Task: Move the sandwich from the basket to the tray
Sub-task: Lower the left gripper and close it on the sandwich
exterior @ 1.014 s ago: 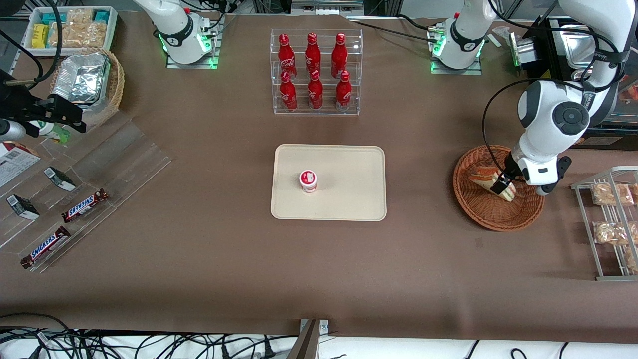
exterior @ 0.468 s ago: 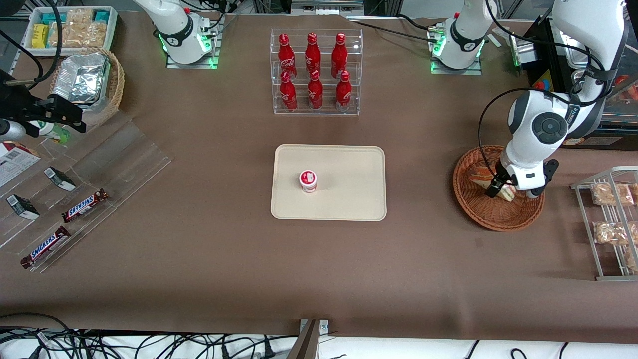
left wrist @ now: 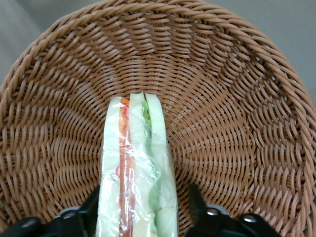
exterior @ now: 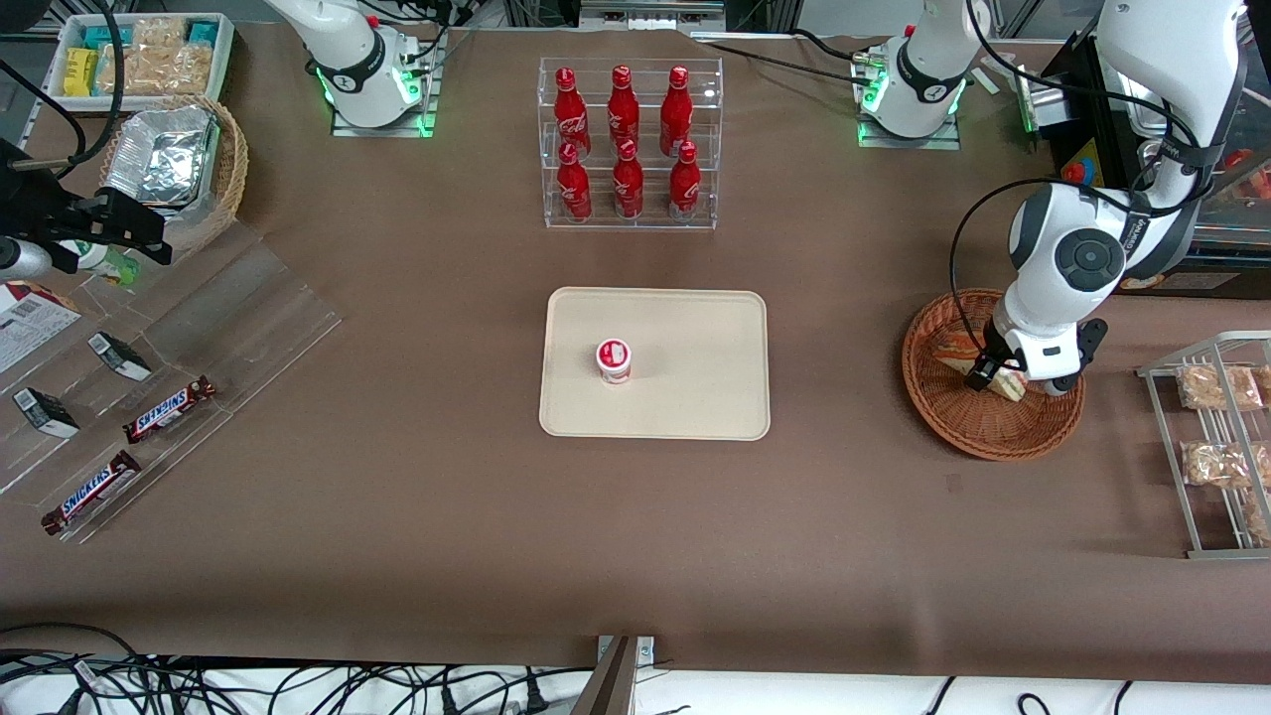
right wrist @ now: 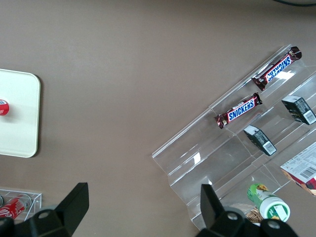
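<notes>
Sandwich [left wrist: 137, 168] located inside the basket [exterior: 953, 417], lying on the woven floor with its cut face showing white bread and red, orange and green filling under clear wrap. From the front camera only part of it is visible [exterior: 958, 348], the rest covered by the working arm's wrist.

Gripper [left wrist: 143, 210] is lowered into the basket, directly over the sandwich. Its two fingers [left wrist: 91, 207] stand apart, one on each flat side of the wedge. The finger on one side sits against the wrap; on the other side a narrow strip of wicker shows between finger and bread. I cannot tell whether any pressure is being applied. From the front camera the gripper [exterior: 993, 375] sits roughly above the middle of the basket.

Basket rests on the brown table [exterior: 397, 516], well apart from the tray [exterior: 695, 407], toward the working arm's end. Basket rim [left wrist: 276, 64] appears intact all round.

Tray lies flat at mid-table. One small cup [exterior: 614, 359] with a red and white lid stands upright on it, on the half toward the parked arm's end. The remaining tray surface is bare.

Other items noted: a clear rack of red bottles [exterior: 628, 139] stands farther from the front camera than the tray. Chocolate bars [exterior: 169, 409] sit on a clear stepped display toward the parked arm's end. A wire rack holding packaged snacks [exterior: 1216, 387] stands just beside the basket at the working arm's end.
</notes>
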You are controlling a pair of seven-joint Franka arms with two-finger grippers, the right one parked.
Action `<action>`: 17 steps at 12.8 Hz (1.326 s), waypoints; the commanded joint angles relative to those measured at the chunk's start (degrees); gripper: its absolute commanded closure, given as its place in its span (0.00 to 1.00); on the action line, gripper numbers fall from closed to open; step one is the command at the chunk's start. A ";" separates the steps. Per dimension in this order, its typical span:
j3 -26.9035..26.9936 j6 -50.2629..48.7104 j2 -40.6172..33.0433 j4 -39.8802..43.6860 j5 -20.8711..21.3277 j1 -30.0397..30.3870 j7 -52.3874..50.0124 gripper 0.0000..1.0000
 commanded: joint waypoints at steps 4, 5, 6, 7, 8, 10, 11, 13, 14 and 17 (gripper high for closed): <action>-0.42 -0.35 -0.84 0.06 2.37 0.25 -0.44 0.72; -0.51 -1.13 -1.11 0.15 2.37 0.16 -0.44 0.86; -0.60 -1.49 -1.46 0.24 2.37 0.07 -0.44 0.96; -0.86 -1.49 -2.07 0.33 2.37 0.07 -0.44 0.98; -0.95 -1.58 -2.86 0.59 2.37 0.07 -0.44 0.99; -1.21 -6.47 -5.14 1.81 2.28 0.07 2.35 1.00; -2.17 -8.93 -6.02 2.69 1.67 0.16 3.68 1.00; -4.10 -14.82 -6.73 6.55 0.62 0.16 5.70 1.00; -5.33 -17.28 -6.91 8.57 -1.13 0.16 7.10 1.00; -8.67 -27.73 -7.35 17.34 -8.59 0.16 14.12 1.00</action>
